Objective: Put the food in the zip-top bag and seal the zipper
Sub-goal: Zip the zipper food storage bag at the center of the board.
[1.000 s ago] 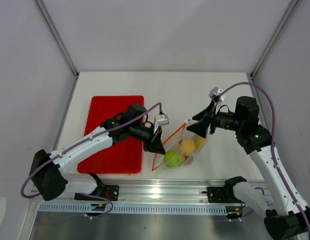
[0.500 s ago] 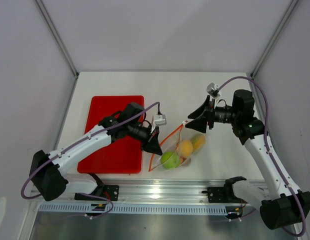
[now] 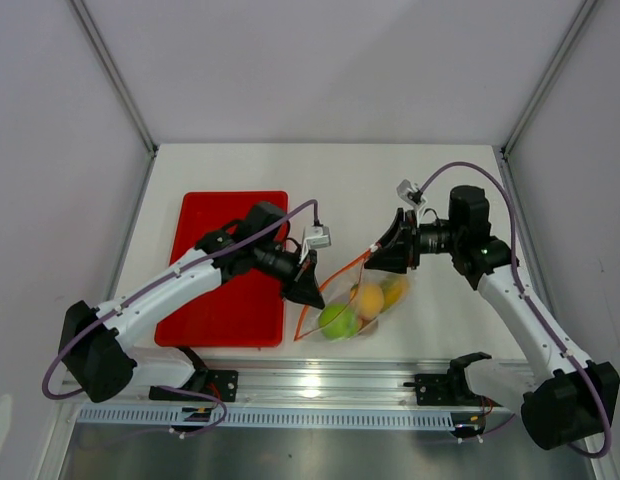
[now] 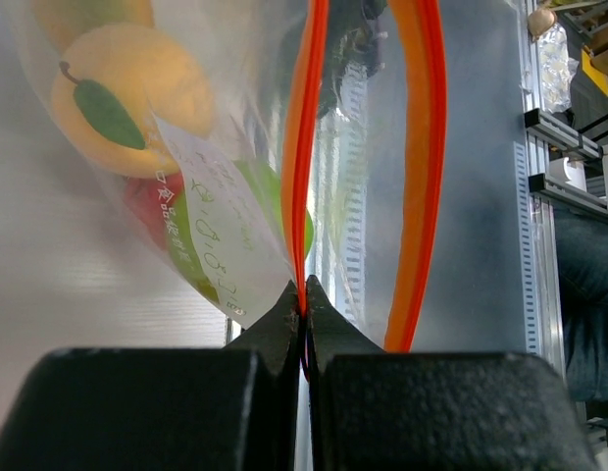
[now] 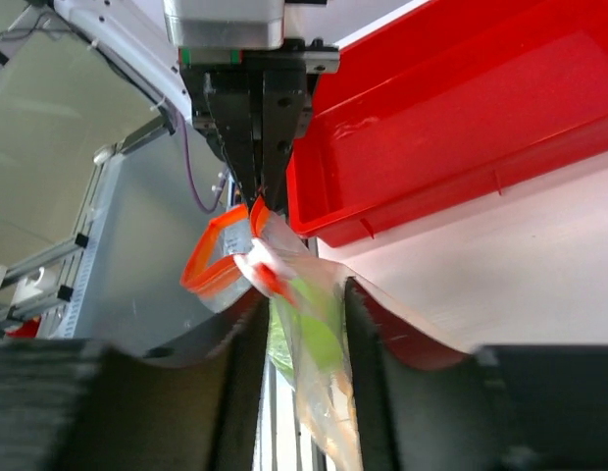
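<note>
Whether right gripper (image 3: 377, 257) grips is unclear; left gripper (image 4: 304, 306) clamps zipper (image 4: 302, 147) beside red tray (image 3: 222, 215)

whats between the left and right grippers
The zip-top bag, zipper open, fruit inside, stretches between the left gripper and right gripper; the top view shows it.

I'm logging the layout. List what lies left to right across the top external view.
red tray → left end effector, shut on the zipper → green apple → orange ball → yellow fruit. The right end effector overlaps the orange ball, so it is left out.
</note>
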